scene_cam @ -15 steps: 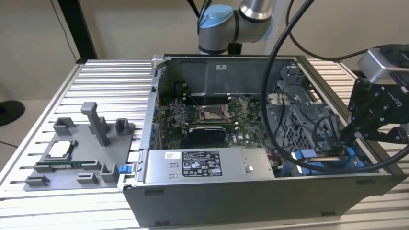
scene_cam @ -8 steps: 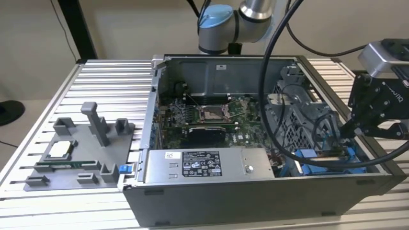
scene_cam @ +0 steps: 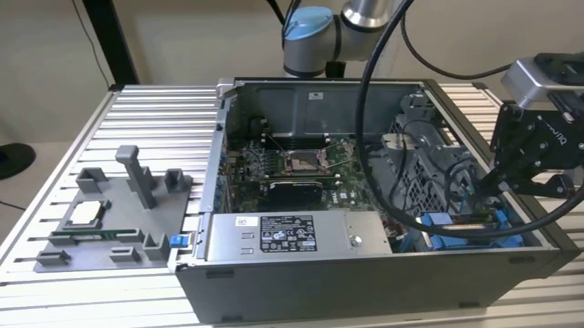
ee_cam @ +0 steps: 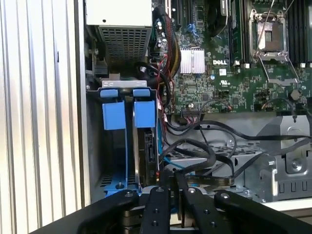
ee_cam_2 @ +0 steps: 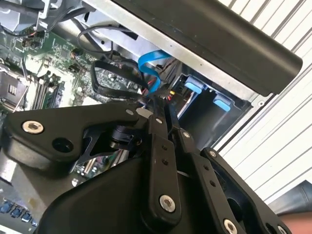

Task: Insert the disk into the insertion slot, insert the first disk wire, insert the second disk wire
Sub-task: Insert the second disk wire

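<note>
The arm [scene_cam: 351,27] was built of silver tube sections joined at a light-blue capped joint [scene_cam: 306,24], with thick black cables [scene_cam: 374,102] looping down from it. Above the tool [scene_cam: 515,179] sat a grey camera housing [scene_cam: 534,75] on a matt black bracket with faint white lettering. The tool's black linkage bars [ee_cam_2: 161,161] carried round silver screw heads [ee_cam_2: 167,203] at their pivots in both wrist views.

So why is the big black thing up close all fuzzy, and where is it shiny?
In the second wrist view the hand sits so near the lens that its black links look soft, while the blue cable behind is sharper. In the first wrist view light glares off the power-supply box.
</note>
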You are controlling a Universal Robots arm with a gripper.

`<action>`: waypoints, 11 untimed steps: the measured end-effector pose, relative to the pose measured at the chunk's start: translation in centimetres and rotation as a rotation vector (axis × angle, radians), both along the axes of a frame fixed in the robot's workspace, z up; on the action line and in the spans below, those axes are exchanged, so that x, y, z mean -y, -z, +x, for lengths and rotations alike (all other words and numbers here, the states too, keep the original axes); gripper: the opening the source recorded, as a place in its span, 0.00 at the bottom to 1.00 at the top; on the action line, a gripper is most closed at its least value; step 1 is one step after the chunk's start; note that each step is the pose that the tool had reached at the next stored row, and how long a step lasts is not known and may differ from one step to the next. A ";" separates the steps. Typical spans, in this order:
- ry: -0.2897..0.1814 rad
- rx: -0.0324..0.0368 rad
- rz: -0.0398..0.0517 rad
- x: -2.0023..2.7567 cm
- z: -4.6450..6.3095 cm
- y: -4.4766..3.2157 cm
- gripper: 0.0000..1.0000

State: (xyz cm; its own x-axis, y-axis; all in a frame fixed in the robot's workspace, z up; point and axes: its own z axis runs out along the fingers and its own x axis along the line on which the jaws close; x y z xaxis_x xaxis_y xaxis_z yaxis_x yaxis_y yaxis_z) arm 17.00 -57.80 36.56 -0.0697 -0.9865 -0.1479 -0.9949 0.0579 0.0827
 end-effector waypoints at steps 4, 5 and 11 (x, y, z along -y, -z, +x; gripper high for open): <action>0.001 0.0000 0.0009 0.00 -0.9 -0.01 0.00; 0.001 0.0000 0.0013 0.00 -1.2 -0.01 0.00; 0.001 0.0000 0.0020 0.00 -2.8 -0.01 0.00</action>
State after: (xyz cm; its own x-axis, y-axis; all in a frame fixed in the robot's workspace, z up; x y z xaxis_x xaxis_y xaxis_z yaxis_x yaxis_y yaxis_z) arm 14.15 -57.80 36.57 -0.0712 -0.9861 -0.1498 -0.9948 0.0592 0.0829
